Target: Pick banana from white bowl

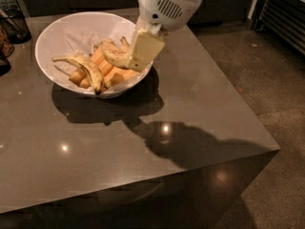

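Observation:
The white bowl (62, 35) stands on the far left part of the dark table. The speckled yellow banana (113, 54) lies raised over the bowl's right side, above the other fruit. My gripper (136, 60) reaches down from the white arm over the bowl's right rim and is shut on the banana's right end. A pale flat finger (145, 49) covers that end.
A thin dark-streaked banana (88, 69) and smooth orange bananas (104, 69) lie in the bowl. A dark wire basket (14, 20) stands at the far left. The table (143, 147) ends in edges at front and right, with floor beyond.

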`<state>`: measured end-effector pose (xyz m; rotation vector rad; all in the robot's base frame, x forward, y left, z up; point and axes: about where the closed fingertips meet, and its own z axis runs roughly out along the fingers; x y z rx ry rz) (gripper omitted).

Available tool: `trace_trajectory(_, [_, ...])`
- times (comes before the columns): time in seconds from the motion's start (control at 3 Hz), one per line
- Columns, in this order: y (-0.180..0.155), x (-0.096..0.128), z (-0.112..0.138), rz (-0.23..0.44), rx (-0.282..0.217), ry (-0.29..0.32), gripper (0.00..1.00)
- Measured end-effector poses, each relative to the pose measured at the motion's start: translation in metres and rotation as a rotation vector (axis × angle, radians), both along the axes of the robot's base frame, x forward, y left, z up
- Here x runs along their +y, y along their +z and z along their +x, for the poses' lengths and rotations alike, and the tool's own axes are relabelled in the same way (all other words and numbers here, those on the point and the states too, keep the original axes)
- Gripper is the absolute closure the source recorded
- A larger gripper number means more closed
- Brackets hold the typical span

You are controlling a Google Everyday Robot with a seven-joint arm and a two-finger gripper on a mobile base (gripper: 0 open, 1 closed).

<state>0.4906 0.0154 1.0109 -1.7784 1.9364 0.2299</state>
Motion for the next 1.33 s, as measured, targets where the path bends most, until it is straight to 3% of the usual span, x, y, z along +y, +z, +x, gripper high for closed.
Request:
trace_trajectory(0.67, [0.007, -0.002, -0.011, 0.003, -0.004, -0.016, 1.00])
trace_trajectory(1.33, [0.012, -0.036, -0.087, 0.070, -0.025, -0.195, 1.00])
